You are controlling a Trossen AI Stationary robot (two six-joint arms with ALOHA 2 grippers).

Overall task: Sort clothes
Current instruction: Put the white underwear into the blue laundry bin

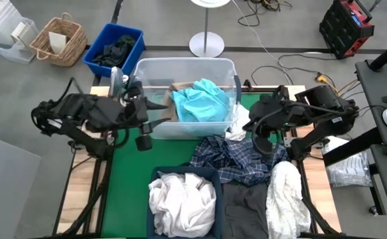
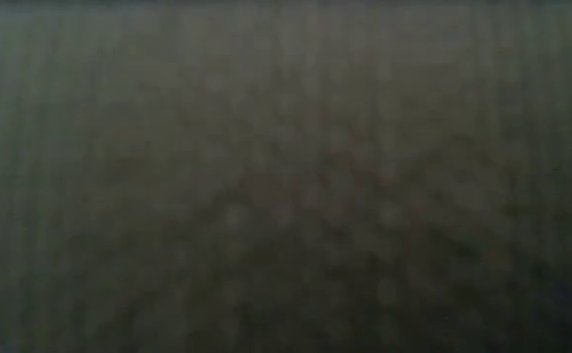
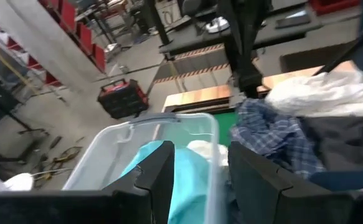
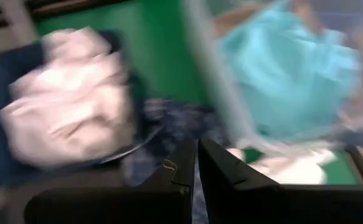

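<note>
1. The left claw hangs by the left wall of the clear tub, its fingers apart with nothing between them; past them, the left wrist view looks along the tub's rim.
2. The right claw is pressed together and empty, poised above the plaid shirt just off the tub's right front corner.
3. Inside the tub lies the teal garment, with a bit of beige fabric showing behind it; a white piece spills out at the tub's right end.
4. The plaid shirt sprawls loose on the green worktop in front of the tub.
5. Nearer the front edge, the navy bin is filled with white clothes. Beside it lies a dark grey garment, and next to that another white garment.
6. Progress, as I judge it: whites look sorted into the bin, so the work seems partly done. The plaid shirt, the grey garment, the loose white one and the tub's contents appear still to need placing.
7. The low view shows nothing usable.
</note>
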